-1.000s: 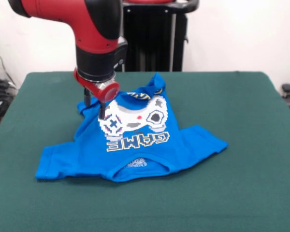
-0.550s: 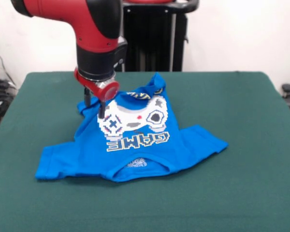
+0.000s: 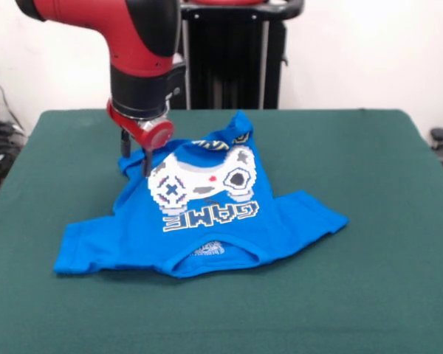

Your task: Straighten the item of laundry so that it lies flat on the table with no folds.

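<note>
Fingers (image 3: pixel 145 164) of the gripper (image 3: pixel 135 161) point down at the upper left edge of the T-shirt (image 3: pixel 196 221), two dark prongs standing slightly apart; whether they pinch the cloth cannot be told. The shirt lies left of centre on the table (image 3: pixel 369 192), its far hem bunched and raised toward the upper middle of the frame, sleeves spread to lower left and right, printed controller and lettering facing up. Green cloth covers the table. Behind it stand a white wall (image 3: pixel 354 51) and a black stand (image 3: pixel 229 59).

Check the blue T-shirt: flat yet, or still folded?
Still folded. The T-shirt has its far hem flipped up over the print, near the gripper.
</note>
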